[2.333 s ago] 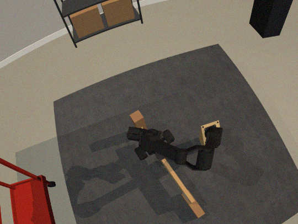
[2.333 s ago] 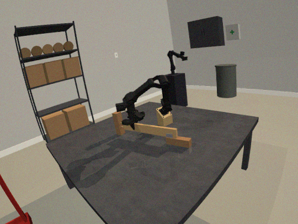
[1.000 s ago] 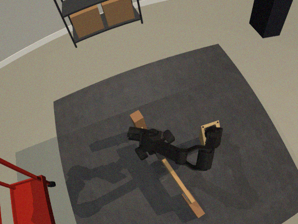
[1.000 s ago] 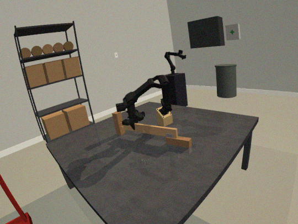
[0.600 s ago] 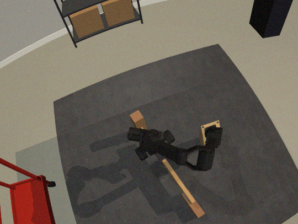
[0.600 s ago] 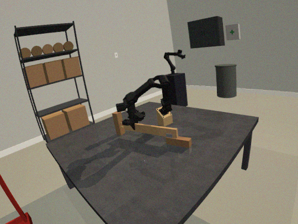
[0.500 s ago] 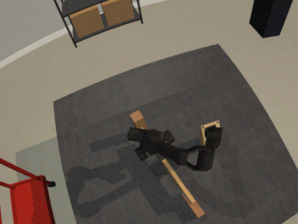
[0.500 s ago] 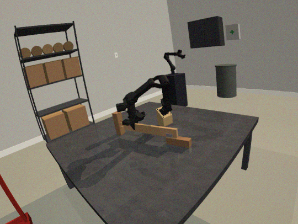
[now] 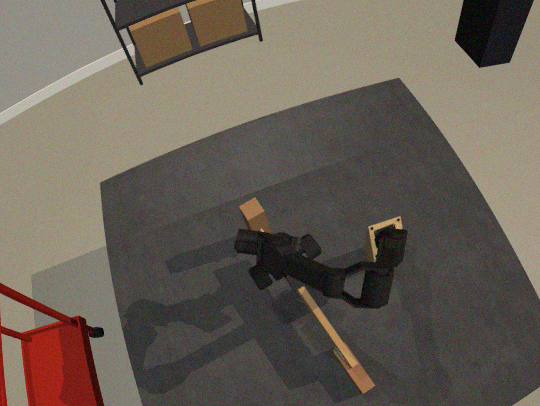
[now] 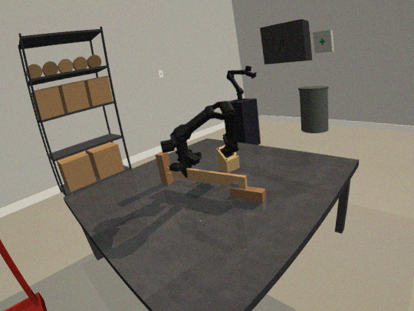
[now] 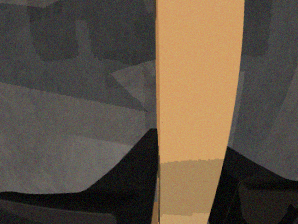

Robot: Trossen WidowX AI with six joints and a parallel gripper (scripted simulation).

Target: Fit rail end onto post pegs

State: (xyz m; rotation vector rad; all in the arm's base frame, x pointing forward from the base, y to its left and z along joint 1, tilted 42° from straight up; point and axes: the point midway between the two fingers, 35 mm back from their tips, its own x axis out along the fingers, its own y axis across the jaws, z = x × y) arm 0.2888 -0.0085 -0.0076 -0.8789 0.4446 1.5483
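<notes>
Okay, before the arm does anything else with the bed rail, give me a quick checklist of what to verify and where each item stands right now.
1. Gripper shut on the rail: ok.
2. Rail's near end lifted off the table, up by the post: ok.
3. Rail's far end in the bracket on the footboard block: appears ok.
4. Rail level: roughly, in the exterior view; cannot tell exactly.
5. Pegs fully in the holes: cannot tell, the gripper hides the joint.
6. Rail end touching the post: cannot tell.
</notes>
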